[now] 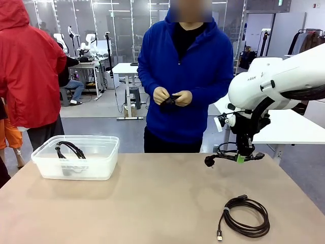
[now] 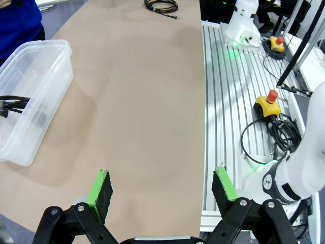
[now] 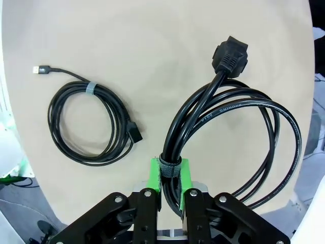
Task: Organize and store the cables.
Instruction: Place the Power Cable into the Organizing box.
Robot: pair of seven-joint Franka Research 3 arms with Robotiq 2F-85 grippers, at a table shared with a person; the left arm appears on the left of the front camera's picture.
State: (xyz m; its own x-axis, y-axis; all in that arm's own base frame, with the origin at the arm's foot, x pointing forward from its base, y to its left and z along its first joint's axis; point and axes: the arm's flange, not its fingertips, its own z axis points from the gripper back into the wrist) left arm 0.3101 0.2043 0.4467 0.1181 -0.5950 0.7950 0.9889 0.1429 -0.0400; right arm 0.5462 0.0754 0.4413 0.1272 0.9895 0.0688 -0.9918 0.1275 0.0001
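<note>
Bright even overhead light, soft faint shadows, sharp focus, wide-angle bending at wrist-view edges

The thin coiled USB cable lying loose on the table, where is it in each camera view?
Front view: thin coiled cable lower right, near the robot's table edge.
Left wrist view: cable at the top edge, centre, partly cropped.
Right wrist view: cable in the left half, beside the held power cable.
Shared landmark: the tan table top.
</note>
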